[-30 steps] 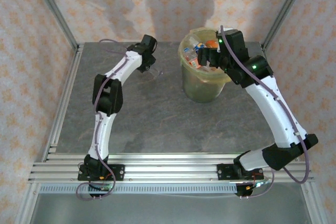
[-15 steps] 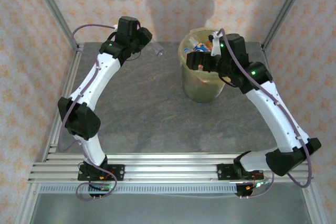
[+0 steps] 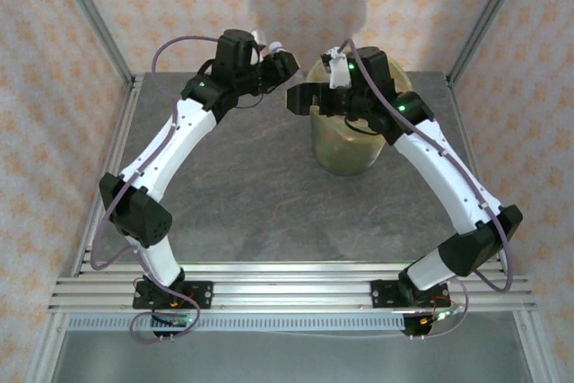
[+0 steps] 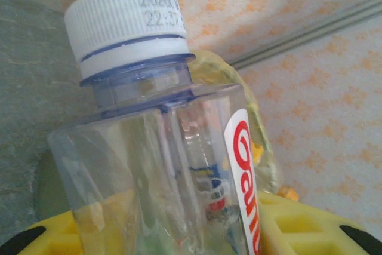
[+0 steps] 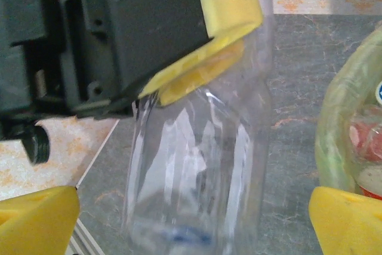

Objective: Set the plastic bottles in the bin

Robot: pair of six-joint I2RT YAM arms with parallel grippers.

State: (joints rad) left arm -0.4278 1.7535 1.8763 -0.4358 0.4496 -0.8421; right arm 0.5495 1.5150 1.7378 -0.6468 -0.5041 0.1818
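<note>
Lifting a bottle (image 3: 272, 45) toward the bin (image 3: 359, 145).
Your left hand (image 3: 282, 64) has risen from the far edge of the worktop (image 3: 242, 195), clenched on the clear bottle, and holds it aloft just left of the bin's rim. Your right hand (image 3: 299, 98) has left the bin and faces it, fingers spread either side, likely for a handover.

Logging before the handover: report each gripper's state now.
Left gripper: shut on the clear bottle.
Right gripper: open, fingers wide apart either side of that bottle.
</note>
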